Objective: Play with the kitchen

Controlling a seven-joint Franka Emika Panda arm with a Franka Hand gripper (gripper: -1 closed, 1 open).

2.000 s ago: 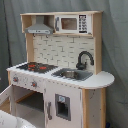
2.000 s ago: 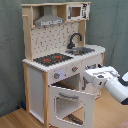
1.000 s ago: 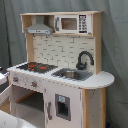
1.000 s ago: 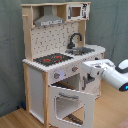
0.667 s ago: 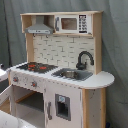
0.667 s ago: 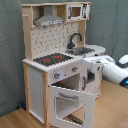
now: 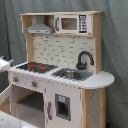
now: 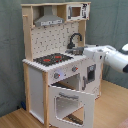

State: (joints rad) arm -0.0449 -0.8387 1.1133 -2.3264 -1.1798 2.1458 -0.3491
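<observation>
Change since earlier frame: my arm has risen, closing on the kitchen front.
First exterior view: kitchen (image 7: 62, 65) stands upright; hob (image 7: 36, 66) beside sink (image 7: 73, 74). My end effector is at the far left edge here.
Second exterior view: oven door (image 8: 70, 105) hangs open. My end effector (image 8: 88, 54) sits at the counter edge, near the faucet (image 8: 75, 40).
End effector state: open.
Key relation: kitchen lies toward the second exterior view's left of my end effector; counter's long axis runs across my approach.
</observation>
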